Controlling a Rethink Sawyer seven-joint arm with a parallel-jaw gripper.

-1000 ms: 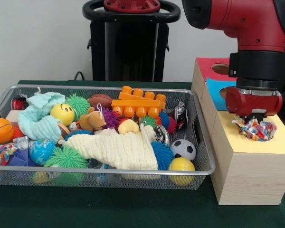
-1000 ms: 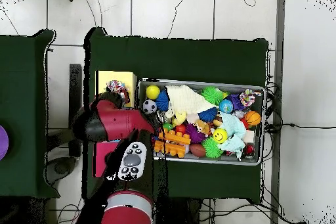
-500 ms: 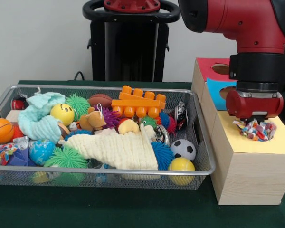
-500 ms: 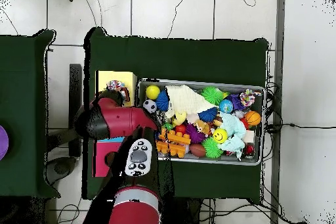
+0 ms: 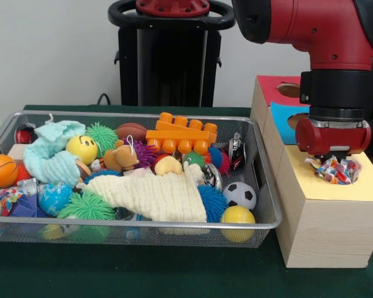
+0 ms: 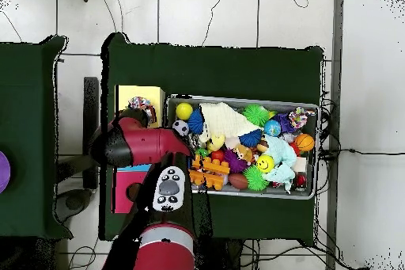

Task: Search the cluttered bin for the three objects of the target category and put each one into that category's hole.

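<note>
Green table (image 5: 143, 273), mesh bin (image 5: 261, 186) packed with toys. Your gripper (image 5: 331, 162) sits on the multicoloured cloth bundle (image 5: 333, 169) atop the box's yellow section (image 5: 317, 186); whether it's clamped, you can't tell.

Rope toy's over the yellow section, bin's still packed

I've got the multicoloured knotted rope toy (image 5: 333, 169) bunched up on the yellow top of the wooden sorting box (image 5: 323, 230), around its middle, right under the gripper (image 5: 331, 162); I can't tell if it's gripped. The box's blue and red sections sit behind, each with a hole. The mesh bin (image 5: 261, 225) beside the box is full of balls, cloths and blocks, with another rope toy (image 6: 297, 117) in a corner.
</note>
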